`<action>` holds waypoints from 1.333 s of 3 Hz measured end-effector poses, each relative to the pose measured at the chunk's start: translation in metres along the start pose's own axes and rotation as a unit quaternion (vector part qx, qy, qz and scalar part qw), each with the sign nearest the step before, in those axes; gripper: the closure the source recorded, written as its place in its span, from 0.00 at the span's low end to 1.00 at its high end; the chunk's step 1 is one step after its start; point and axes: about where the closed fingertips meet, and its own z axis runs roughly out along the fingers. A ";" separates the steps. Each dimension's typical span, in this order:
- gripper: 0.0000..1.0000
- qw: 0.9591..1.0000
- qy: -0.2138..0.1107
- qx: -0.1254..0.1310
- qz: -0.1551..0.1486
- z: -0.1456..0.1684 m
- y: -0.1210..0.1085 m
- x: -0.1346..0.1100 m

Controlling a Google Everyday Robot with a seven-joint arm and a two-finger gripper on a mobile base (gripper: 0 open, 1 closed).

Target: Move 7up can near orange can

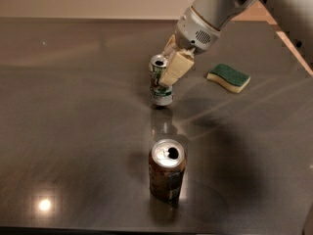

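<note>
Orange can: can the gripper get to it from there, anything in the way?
Probably yes. The gripper is shut on the 7up can; only bare table lies between it and the orange can, and the sponge sits well off to the side.

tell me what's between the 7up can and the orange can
Only bare table, in the camera view; the gripper grips the 7up can behind the orange can.

The arm (222, 4) reaches in from the upper right, and its grey-white wrist (198, 29) slants down and to the left. At its end the gripper (164, 76) hangs low. Its cream fingers (175, 68) point down-left, pressed against opposite sides of the 7up can (161, 95), one in front and one behind.
</note>
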 end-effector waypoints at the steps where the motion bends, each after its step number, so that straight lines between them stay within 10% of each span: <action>1: 1.00 1.000 -0.003 -0.020 -0.016 -0.015 0.036 0.010; 4: 1.00 0.990 0.000 -0.078 -0.118 -0.023 0.115 0.047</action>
